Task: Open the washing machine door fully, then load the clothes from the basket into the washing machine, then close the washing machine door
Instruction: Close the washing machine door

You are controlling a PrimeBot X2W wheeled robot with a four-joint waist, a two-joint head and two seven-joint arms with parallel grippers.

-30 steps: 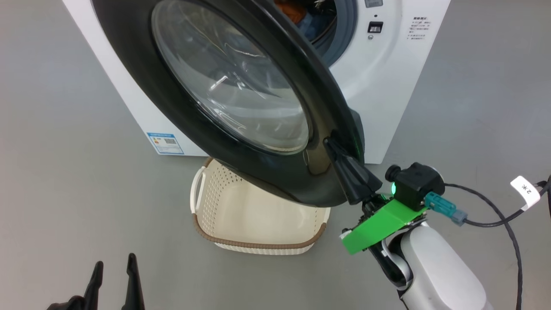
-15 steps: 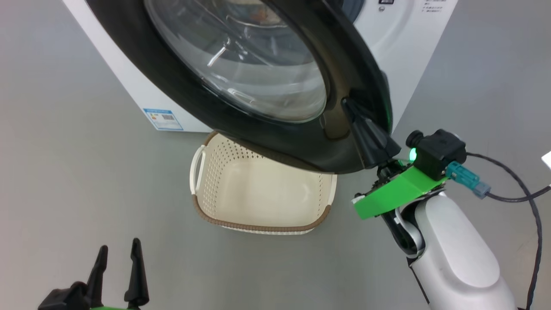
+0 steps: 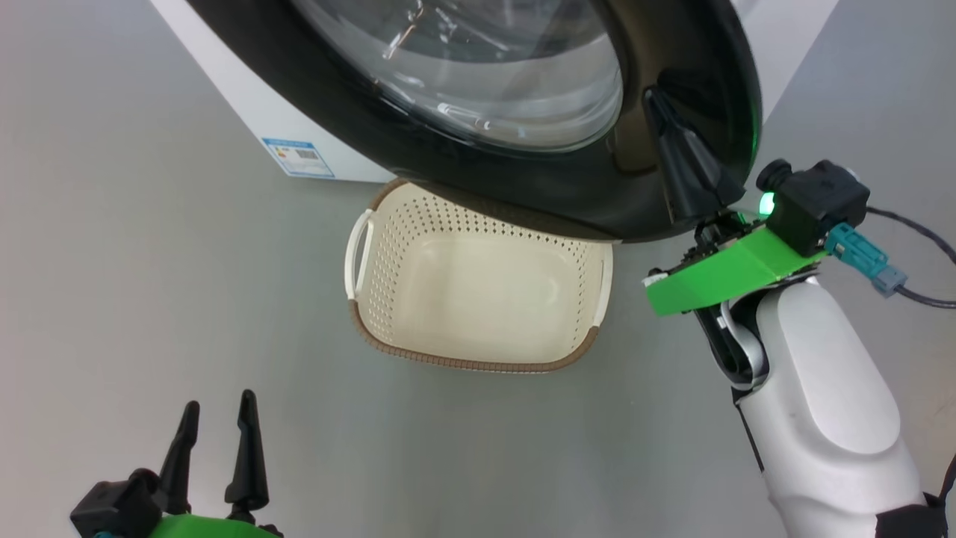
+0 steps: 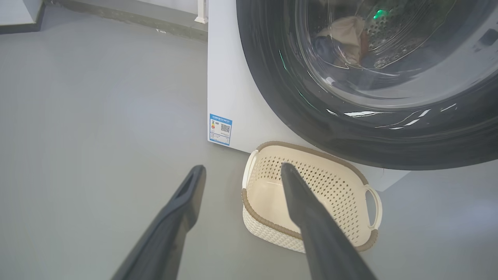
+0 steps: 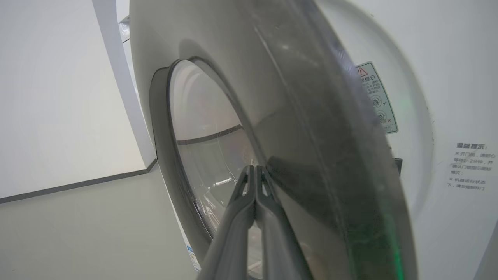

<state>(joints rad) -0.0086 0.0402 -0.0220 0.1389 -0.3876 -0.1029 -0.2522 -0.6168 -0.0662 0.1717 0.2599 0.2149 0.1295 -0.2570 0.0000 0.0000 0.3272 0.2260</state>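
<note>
Right tool [image 3: 656,101], pressed together, tips against the washing machine door [image 3: 567,202]; left tool [image 3: 218,403] spread wide down low, well apart from the basket [image 3: 463,364].

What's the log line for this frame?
step: close washing machine door | right gripper: fingers shut, tips on its rim | left gripper: open, idle | basket: empty | clothes: in drum

The left claw [image 3: 218,403] sits low on the left. Its two dark fingers stand wide apart and point up. The white right arm [image 3: 821,403] reaches up from the lower right, with a green part [image 3: 717,273] at the wrist. The right claw [image 5: 255,171] has both fingers pressed tight together.
</note>
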